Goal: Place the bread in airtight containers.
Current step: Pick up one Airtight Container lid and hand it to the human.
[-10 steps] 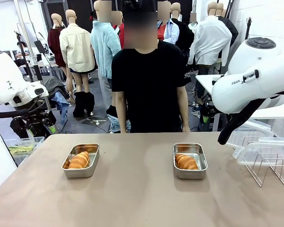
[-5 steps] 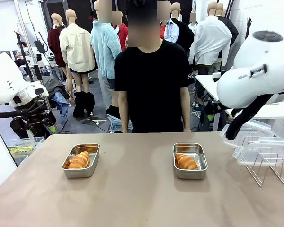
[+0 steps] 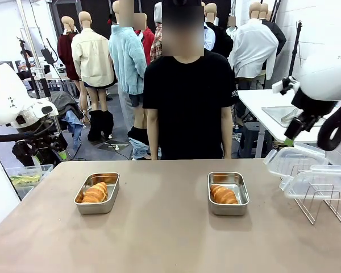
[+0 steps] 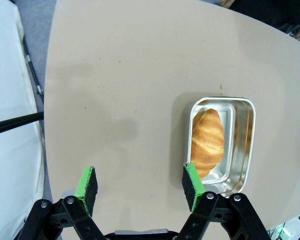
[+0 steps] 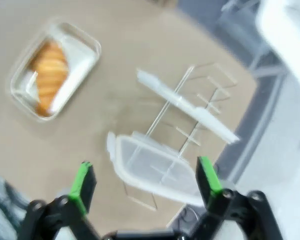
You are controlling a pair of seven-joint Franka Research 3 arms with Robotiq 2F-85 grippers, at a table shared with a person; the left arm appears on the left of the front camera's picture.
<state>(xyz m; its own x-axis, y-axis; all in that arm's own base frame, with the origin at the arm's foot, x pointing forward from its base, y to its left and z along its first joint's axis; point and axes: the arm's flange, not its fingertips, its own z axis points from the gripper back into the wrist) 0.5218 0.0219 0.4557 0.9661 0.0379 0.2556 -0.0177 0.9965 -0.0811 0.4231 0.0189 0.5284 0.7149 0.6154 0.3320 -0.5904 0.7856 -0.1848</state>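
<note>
Two steel airtight containers stand open on the table, the left one point(image 3: 96, 209) and the right one point(image 3: 228, 210). Each holds one golden croissant of bread, left point(image 3: 95, 193) and right point(image 3: 223, 194). My left gripper point(image 4: 140, 184) hangs open high above the table beside the left container point(image 4: 241, 140) and its bread point(image 4: 208, 142). Open too, my right gripper point(image 5: 145, 179) hovers over the clear lids point(image 5: 152, 167), with the right container point(image 5: 84, 59) and its bread point(image 5: 49, 77) farther off. Seen from the front, my right gripper point(image 3: 290, 136) is raised at the far right.
Two clear plastic lids point(image 3: 307, 173) rest on a wire rack point(image 3: 321, 207) at the table's right edge. A person in a black shirt point(image 3: 187, 108) stands at the far side, arms down. My left arm point(image 3: 11, 102) sits off the table's left.
My right arm has swung up and to the right, uncovering the lids on the rack. The person has shifted slightly right. The containers and bread have not moved.
</note>
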